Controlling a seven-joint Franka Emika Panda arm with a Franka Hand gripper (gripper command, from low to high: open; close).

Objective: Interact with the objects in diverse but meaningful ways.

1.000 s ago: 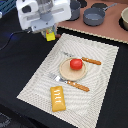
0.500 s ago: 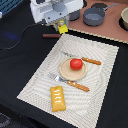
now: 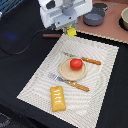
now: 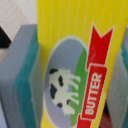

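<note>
**Butter block carried toward the back of the mat**

The arm has moved since the earlier exterior frames: a second ago it stood over the dark table off the mat's rear corner on the exterior view's left, and it now sits further toward the exterior view's right, above the mat's back edge. The gripper (image 3: 71,31) is closed on the small yellow butter block (image 3: 72,32); the wrist view shows the block (image 4: 75,65) clamped between grey, green-edged pads (image 4: 22,75), label facing the camera. Judgement: a carry is under way, with no placement yet.

The woven mat (image 3: 107,75) lies on a dark table (image 3: 20,30). On it, the plate (image 3: 65,73) holds the red tomato (image 3: 75,63). A knife (image 3: 90,60) lies behind the plate, a fork (image 3: 74,84) in front. The ridged pastry (image 3: 58,98) rests near the mat's front. The dark sausage (image 3: 51,35) lies off the mat, just beside the arm. A grey pot (image 3: 93,19) stands behind.
</note>
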